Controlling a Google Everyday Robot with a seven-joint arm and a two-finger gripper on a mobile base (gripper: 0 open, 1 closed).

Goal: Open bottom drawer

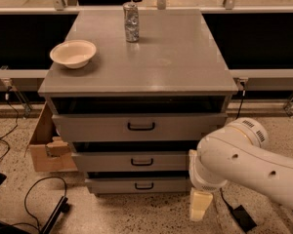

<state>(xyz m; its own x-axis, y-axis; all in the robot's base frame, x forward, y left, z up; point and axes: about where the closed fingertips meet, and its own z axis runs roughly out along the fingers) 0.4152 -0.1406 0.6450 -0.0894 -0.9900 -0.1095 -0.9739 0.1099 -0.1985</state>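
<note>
Grey bottom drawer (112,185) risks being missed if the gripper (200,204), hanging below the front right corner of the surface (176,57), open or closed I cannot tell, hooks the middle drawer (102,162) instead.

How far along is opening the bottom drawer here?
Done: nothing yet; the bottom drawer shows no tray, only its front. In hand: the approach, with the hand hanging low, right of that front and apart from its black handle. Left: reach the handle, grip it and pull the drawer out.
</note>
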